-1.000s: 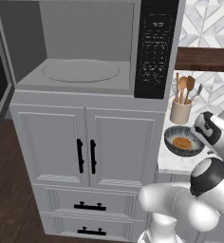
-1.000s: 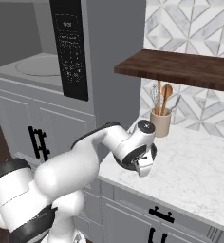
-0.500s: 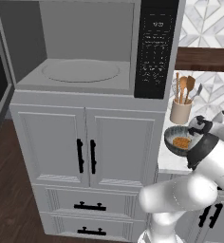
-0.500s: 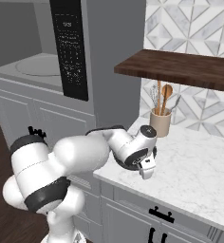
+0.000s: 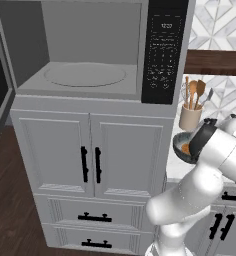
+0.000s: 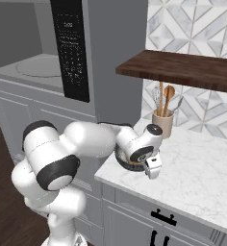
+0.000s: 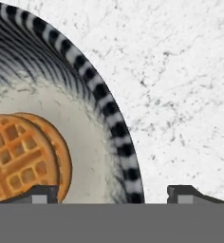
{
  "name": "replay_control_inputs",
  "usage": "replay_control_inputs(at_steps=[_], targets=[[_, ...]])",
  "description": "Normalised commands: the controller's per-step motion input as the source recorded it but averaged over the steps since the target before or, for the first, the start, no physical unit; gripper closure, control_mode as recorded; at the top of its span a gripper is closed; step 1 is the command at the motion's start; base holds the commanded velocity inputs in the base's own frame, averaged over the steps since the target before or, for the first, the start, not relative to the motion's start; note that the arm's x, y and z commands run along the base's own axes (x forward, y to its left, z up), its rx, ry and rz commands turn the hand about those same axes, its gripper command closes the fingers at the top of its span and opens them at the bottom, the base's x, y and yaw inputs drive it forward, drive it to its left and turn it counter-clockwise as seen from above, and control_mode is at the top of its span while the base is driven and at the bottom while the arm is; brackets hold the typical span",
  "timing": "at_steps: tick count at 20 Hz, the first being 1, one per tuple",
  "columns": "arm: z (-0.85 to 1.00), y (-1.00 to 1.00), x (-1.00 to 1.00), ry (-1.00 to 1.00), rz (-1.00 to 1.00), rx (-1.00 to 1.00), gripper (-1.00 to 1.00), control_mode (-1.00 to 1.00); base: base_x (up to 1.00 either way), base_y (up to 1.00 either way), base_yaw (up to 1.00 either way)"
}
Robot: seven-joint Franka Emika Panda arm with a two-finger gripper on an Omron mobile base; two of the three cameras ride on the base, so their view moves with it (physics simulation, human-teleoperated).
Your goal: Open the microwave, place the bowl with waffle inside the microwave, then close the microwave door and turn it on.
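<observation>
While the bowl (image 7: 85, 118) sits near the counter's (image 6: 202, 178) front left corner with the waffle (image 7: 23, 156) inside, the gripper (image 7: 114, 194) hangs right over its rim, jaws wide, one fingertip inside the wall and one outside. Leftward, the microwave (image 5: 95, 55) stands open.

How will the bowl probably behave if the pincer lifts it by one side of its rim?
The bowl looks rigid, so it should keep its shape. Held at one side, it may tilt. The waffle lies loose inside and could slide.
</observation>
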Motion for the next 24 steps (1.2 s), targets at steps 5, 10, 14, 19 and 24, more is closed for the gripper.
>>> replay_control_inputs(at_steps=[5, 10, 14, 19, 24], targets=[[-0.07, 0.00, 0.01, 0.01, 0.00, 0.00, 1.00, -1.00, 0.00, 0.00, 0.00], [-0.03, 0.00, 0.00, 0.01, 0.00, 0.00, 1.00, -1.00, 0.00, 0.00, 0.00], [0.03, 0.00, -0.21, -0.02, 0.00, 0.00, 1.00, -1.00, 0.00, 0.00, 0.00], [0.45, 0.02, -0.70, -0.13, 0.00, 0.00, 1.00, -1.00, 0.00, 0.00, 0.00], [0.48, 0.34, -0.98, -0.08, 0.03, -0.01, 1.00, -1.00, 0.00, 0.00, 0.00]])
